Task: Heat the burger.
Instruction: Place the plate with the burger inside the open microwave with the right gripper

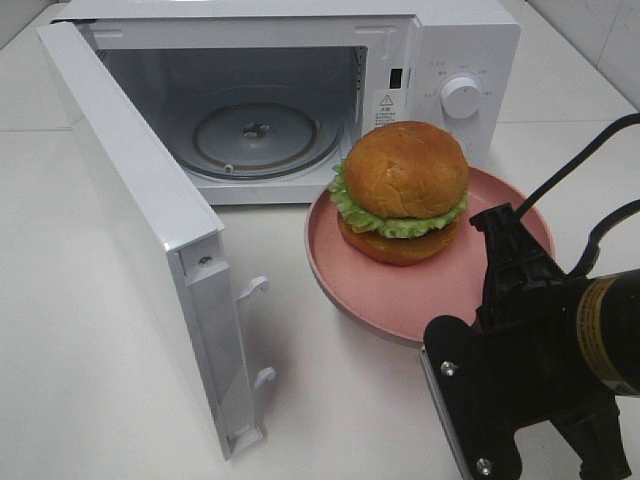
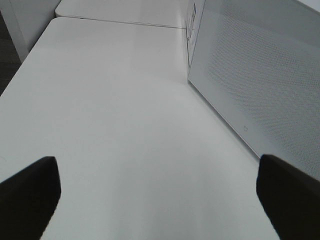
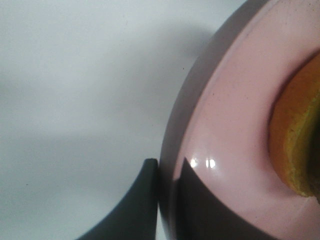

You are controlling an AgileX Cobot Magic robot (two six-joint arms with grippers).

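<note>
White worktop (image 1: 80, 380) carries the microwave. The white microwave (image 1: 450, 40) sits toward the far edge, and its door (image 1: 130, 200) is swung wide open toward the near edge on the left. Inside there's just the glass turntable (image 1: 255, 135).

The pink plate (image 1: 400, 295) is held up off the worktop right in front of the microwave's control side, close to the front face below the dial (image 1: 461, 97). The burger (image 1: 405, 190) is upright on the plate's far half, bun on top and lettuce frilling out all round. It's outside the oven.

The right gripper (image 3: 169, 162) comes in from the near right corner and is clamped on the plate's near-right rim, with one finger on the outside and one on the inner surface, nearly closed together. It isn't touching the burger.

The left gripper (image 2: 156, 165) only shows in its own wrist view. The jaws are spread wide, holding nothing, over bare worktop beside a white mesh-dotted panel of the microwave.
</note>
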